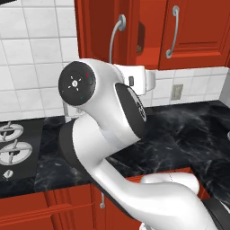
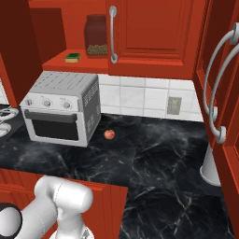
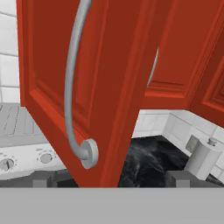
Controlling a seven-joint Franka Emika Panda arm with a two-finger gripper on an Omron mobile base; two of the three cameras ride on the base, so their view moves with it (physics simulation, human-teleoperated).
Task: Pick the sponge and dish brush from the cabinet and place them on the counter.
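Cabinet (image 3: pixel 109 87) door edge beyond fingertips (image 3: pixel 41 178); hand (image 3: pixel 109 179) released, door ajar, sponge (image 2: pixel 72 57) on shelf.

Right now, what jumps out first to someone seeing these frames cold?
The glossy red cabinet hangs open over the black marble counter, its door and long curved silver handle right in front of the hand camera. On the red inner shelf sit a green sponge and a dark jar. Below stands a silver toaster oven, a small red fruit beside it.
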